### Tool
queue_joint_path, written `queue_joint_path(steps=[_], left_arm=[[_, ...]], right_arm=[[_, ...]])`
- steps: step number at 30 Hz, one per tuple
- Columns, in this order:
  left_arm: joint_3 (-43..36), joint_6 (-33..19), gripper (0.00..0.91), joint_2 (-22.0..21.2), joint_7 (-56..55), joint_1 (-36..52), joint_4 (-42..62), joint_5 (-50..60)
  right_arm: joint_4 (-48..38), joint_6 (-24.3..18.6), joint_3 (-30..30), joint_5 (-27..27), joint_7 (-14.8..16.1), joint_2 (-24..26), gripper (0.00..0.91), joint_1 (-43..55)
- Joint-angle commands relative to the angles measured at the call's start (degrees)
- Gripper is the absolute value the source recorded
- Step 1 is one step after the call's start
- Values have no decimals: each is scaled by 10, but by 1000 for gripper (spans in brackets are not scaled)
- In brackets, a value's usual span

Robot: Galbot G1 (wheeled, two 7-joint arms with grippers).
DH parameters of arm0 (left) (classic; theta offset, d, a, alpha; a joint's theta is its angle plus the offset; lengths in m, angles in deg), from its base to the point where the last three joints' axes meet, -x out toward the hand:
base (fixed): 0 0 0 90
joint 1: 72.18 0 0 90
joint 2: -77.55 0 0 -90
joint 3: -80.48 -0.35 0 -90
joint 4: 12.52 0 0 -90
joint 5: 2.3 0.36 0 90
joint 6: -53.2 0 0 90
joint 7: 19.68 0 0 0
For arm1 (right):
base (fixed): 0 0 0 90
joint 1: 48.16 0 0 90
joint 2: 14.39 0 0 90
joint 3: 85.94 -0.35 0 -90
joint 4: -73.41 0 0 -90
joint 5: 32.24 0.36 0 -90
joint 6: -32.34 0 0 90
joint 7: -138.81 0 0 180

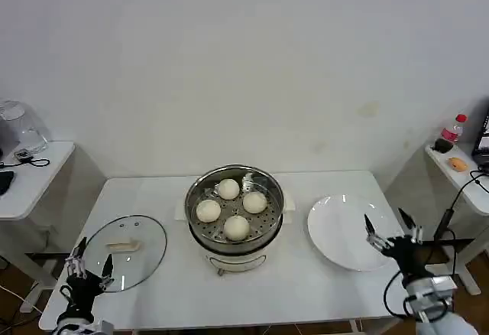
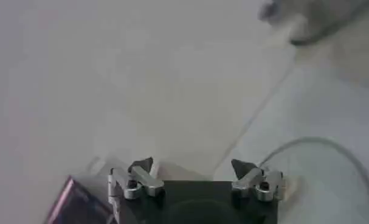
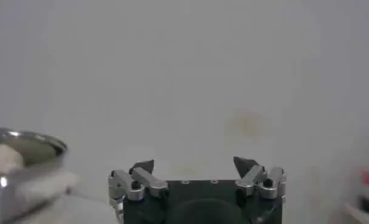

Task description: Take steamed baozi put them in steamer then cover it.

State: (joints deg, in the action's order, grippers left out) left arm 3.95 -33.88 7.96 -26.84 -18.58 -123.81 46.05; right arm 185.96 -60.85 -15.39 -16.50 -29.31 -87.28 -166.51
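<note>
Several steamed baozi (image 1: 228,189) lie inside the steamer (image 1: 200,196), a shiny steel basket on a white pot base at the table's middle. The steamer (image 3: 32,146) edge also shows in the right wrist view with a baozi (image 3: 3,157) in it. The cover (image 1: 145,247), a glass lid with a cream handle, rests flat on the table to the left. My left gripper (image 1: 90,263) hovers open at the lid's near-left edge, empty (image 2: 192,165). My right gripper (image 1: 391,228) stands open and empty over the near-right rim of the white plate (image 1: 336,228); its jaws (image 3: 194,164) are spread wide.
A side table (image 1: 34,174) with a clear jug and cables stands at the far left. Another side table (image 1: 458,170) with a red-capped bottle (image 1: 452,130) and cables stands at the far right. The white work table (image 1: 306,289) has bare room along its front edge.
</note>
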Motion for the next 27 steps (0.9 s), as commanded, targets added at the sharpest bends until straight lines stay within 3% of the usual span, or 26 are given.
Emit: queue_joint_path(steps=[1,15,27], left_arm=[[-42,-17,907,52,1,65,134,159],[-78,-17,907,78,1,157,229,160],[-90,-15,907,84,10,188,238,158]], right_arm=[[36,-20,-69,7,5,-42,907,-70],[35,-19,-69,4,5,-54,907,-74],[21,-19,-66,0,0,-61,907,-68]])
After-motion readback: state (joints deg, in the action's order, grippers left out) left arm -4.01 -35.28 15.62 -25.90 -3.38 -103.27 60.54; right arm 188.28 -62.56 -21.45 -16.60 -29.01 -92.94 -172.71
